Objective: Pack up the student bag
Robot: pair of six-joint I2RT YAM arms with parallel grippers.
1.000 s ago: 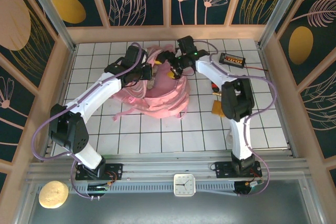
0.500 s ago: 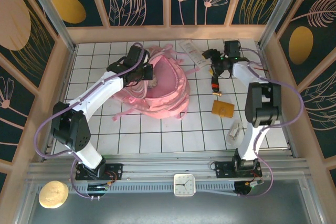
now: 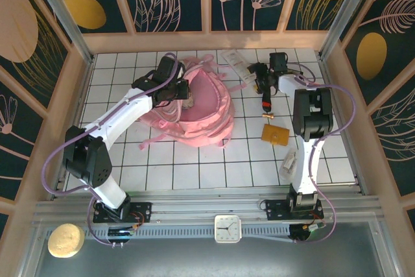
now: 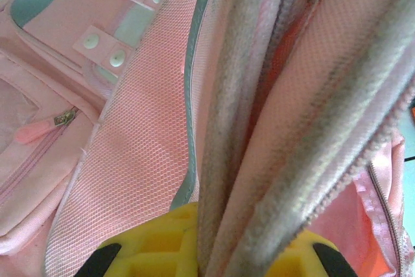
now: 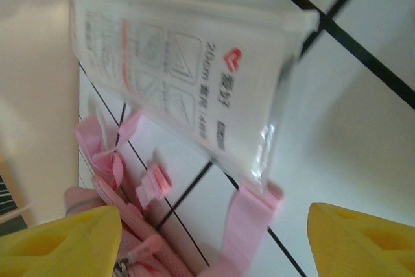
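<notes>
The left gripper (image 4: pixel 224 256) has its jaws clamped tight on a fold of pink mesh and grey-edged fabric. The fold rises from between the yellow fingertips (image 4: pixel 152 250) at the bottom edge of the left wrist view. The fabric belongs to the student bag (image 3: pixel 202 113), which lies on the white tiled table (image 3: pixel 194 173) just left of centre in the top view. There the gripper meets the bag's upper left rim.

The right gripper (image 5: pixel 214 241) has its jaws spread wide, with nothing between them. Its yellow fingers (image 5: pixel 61 238) sit in the lower corners of the right wrist view, over tile. A clear printed packet (image 5: pixel 188 89) lies flat across the upper half of that view, its lower corner touching a pink strap (image 5: pixel 249 225). In the top view this gripper stands right of centre in the upper part of the frame, just beside the packet and apart from the bag. Below it lie a red pen-like item (image 3: pixel 266 100) and an orange wallet (image 3: pixel 275 135).
</notes>
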